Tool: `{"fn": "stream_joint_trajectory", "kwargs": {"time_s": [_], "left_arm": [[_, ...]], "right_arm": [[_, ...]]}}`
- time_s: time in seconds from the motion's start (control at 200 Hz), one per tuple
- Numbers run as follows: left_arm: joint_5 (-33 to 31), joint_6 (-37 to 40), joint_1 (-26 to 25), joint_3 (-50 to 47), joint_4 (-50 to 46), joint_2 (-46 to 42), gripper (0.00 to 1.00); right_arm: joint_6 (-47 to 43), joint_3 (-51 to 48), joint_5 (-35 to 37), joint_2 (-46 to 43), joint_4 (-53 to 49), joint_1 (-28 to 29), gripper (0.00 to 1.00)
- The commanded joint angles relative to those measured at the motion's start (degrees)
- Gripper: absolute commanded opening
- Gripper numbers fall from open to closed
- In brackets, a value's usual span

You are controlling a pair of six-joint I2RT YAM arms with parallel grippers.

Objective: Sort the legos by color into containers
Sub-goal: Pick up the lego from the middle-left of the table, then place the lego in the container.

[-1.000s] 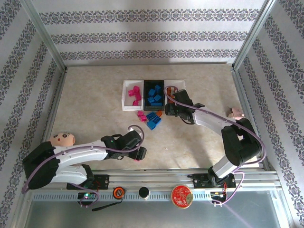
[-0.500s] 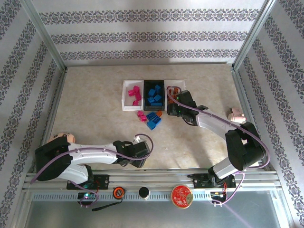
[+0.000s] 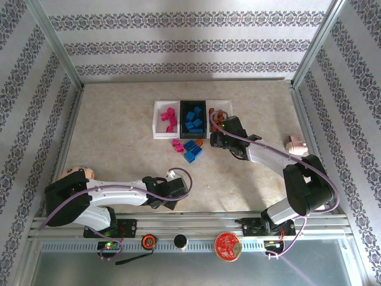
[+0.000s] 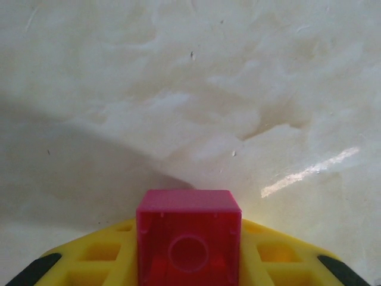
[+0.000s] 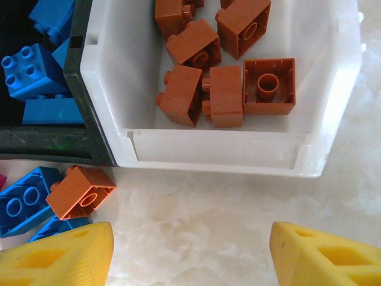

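Note:
Three containers stand side by side at mid-table. The left white tray [image 3: 157, 119] holds pink legos, the black tray [image 3: 193, 103] blue ones, and the right white tray [image 5: 214, 158] orange-brown ones. Loose pink [image 3: 177, 145], blue [image 3: 191, 150] and orange [image 5: 80, 192] legos lie just in front of the trays. Near the table's front edge, my left gripper [image 4: 189, 238] is shut on a magenta lego [image 4: 189, 208], its hollow underside facing the camera. My right gripper [image 5: 190, 250] stands open over bare table just in front of the right tray, and it shows from above [image 3: 215, 138] too.
A doll's head [image 3: 80, 174] lies by the left arm at the table's left front. A pale pink lump [image 3: 294, 143] sits at the right edge. Metal frame posts and patterned walls enclose the table.
My left gripper has shut on the magenta lego, and its arm has sunk toward the near edge. My right gripper edged slightly away from the right tray and stayed open.

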Motion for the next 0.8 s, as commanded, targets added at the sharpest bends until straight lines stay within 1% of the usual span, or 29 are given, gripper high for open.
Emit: {"fn": "stream_joint_trajectory", "kwargs": {"time_s": [0.0,0.105,0.2,0.29,0.37,0.465,0.645,0.7,0.795], "left_arm": [[0.36,3.19,3.34,1.28,1.62,-3.96,0.3],[1.13,6.04,8.71,2.25,1.68,-7.68,0.29],[2.77,8.51,15.15,2.31,3.79,-11.93,0.29],[6.24,10.35,22.47,2.64,6.76,-14.41,0.29],[10.26,11.1,28.05,3.94,9.79,-14.3,0.29],[15.03,11.15,33.14,6.84,13.79,-11.78,0.29],[22.97,8.35,40.78,13.67,19.01,-2.58,0.29],[23.68,7.8,42.31,16.12,19.65,0.33,0.29],[22.56,7.89,43.97,20.98,19.58,5.41,0.29]], "right_arm": [[1.33,-1.28,0.89,-2.45,0.88,-0.4,0.7],[1.73,-2.22,0.8,-3.9,1.05,-0.38,0.7],[2.28,-3.65,0.98,-5.82,1.25,-0.38,0.7],[2.73,-4.84,0.63,-7.77,1.2,-0.33,0.7],[2.9,-5.82,-0.12,-9.16,1.17,-0.15,0.7],[3.22,-6.82,-0.4,-10.16,0.92,0.12,0.7],[3.59,-8.0,-0.24,-11.29,0.62,0.47,0.7],[3.62,-8.25,0.01,-11.56,0.52,0.64,0.7],[3.8,-8.76,0.32,-11.92,0.24,1.08,0.7]]}}
